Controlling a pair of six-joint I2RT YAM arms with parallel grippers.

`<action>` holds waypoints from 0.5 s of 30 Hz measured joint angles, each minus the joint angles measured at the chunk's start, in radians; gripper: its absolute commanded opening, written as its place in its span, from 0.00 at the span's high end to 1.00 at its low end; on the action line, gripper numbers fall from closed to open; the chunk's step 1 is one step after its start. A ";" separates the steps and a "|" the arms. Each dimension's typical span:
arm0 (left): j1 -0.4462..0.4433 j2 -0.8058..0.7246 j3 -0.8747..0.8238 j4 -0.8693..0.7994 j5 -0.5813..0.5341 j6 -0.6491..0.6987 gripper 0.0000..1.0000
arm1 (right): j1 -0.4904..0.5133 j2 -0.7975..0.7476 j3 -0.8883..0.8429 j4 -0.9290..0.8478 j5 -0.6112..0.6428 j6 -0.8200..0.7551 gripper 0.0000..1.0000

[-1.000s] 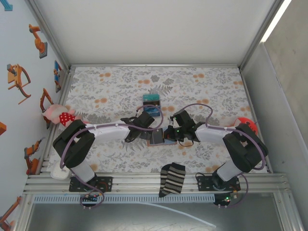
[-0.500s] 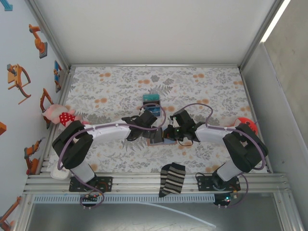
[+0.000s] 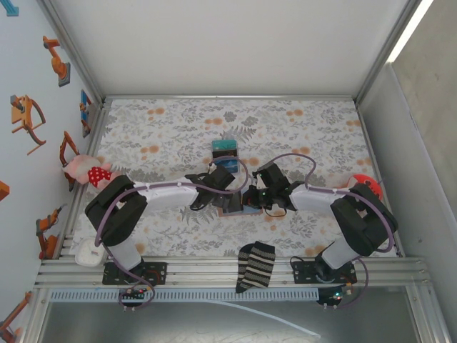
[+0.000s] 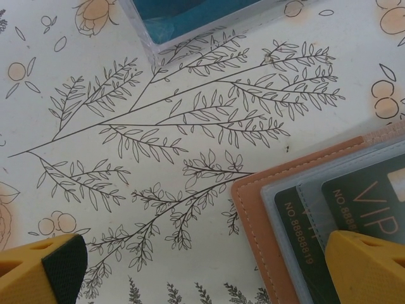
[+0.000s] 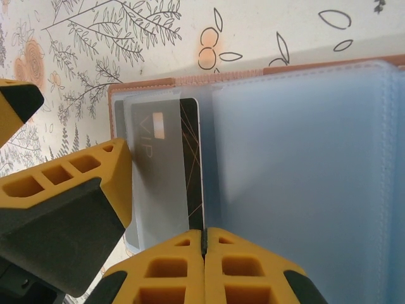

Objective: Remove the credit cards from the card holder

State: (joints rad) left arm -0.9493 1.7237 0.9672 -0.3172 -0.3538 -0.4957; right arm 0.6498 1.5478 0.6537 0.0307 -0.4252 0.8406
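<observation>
- In mid-frame from above, we see the holder (image 3: 232,207) open, cards (image 4: 304,212) tucked inside.
- Left gripper (image 4: 202,272) spread wide over its corner.
- Right gripper (image 5: 204,266) pressed together over its middle.

Crops the card holder (image 4: 250,204) at the right and bottom edges; veils the credit cards (image 4: 367,196) behind frosted sleeves (image 4: 285,185); cuts the clear box (image 4: 209,28) off at the top
</observation>
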 measured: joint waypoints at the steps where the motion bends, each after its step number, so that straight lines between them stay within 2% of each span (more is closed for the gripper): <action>1: 0.000 0.000 0.000 -0.002 -0.004 0.002 0.03 | -0.002 0.000 0.000 -0.003 0.000 -0.001 1.00; 15: -0.001 0.000 0.011 -0.011 -0.021 0.035 0.03 | -0.019 0.000 0.000 -0.026 0.000 -0.008 1.00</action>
State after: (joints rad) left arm -0.9504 1.7237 0.9787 -0.3283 -0.3744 -0.4610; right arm 0.6304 1.5478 0.6537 0.0044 -0.4252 0.8330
